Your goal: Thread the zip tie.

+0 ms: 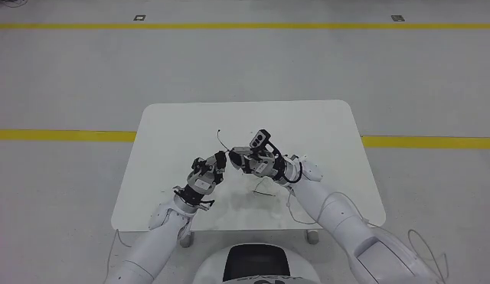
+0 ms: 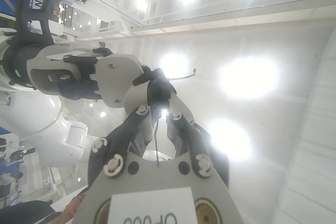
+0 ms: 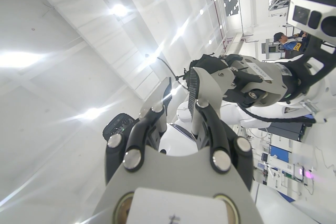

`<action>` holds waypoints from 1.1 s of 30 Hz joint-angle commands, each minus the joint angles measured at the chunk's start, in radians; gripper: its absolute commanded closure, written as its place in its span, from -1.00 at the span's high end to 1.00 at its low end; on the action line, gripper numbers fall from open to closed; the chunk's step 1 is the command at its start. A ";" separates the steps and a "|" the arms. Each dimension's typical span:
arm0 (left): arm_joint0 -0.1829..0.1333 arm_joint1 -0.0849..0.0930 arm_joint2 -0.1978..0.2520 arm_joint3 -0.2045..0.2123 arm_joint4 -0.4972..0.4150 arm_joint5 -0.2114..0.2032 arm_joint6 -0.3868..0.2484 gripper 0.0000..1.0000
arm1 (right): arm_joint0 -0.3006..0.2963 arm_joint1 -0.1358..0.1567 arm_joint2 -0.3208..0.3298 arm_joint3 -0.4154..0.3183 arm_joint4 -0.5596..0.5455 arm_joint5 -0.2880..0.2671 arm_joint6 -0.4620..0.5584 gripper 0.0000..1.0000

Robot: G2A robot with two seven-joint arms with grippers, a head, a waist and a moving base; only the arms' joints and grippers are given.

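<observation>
Black zip tie [image 2: 157,143] clamped in the left end effector [image 2: 160,93]; right end effector [image 3: 179,83] parted around it, above the worktop [image 1: 321,123].

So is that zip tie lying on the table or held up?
Held up: the left gripper grips the zip tie in the air, clear of the white table.

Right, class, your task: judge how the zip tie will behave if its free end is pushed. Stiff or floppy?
Probably springy rather than floppy: the zip tie juts free beyond the left gripper in a smooth curve, unsupported. Likely very light, being so thin. It may twist away if pushed sideways.
</observation>
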 commanded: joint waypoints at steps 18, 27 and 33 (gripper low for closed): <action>0.000 0.000 0.000 0.000 0.000 0.000 0.000 -1.00 | -0.007 0.002 0.036 0.014 -0.018 0.001 0.000 -1.00; 0.000 0.000 0.000 0.000 0.000 0.000 0.000 -1.00 | -0.022 0.012 0.062 0.001 -0.024 0.006 0.000 -1.00; 0.000 0.000 0.000 0.000 0.000 0.000 0.000 -1.00 | -0.028 0.013 0.072 -0.003 -0.017 0.014 0.000 -1.00</action>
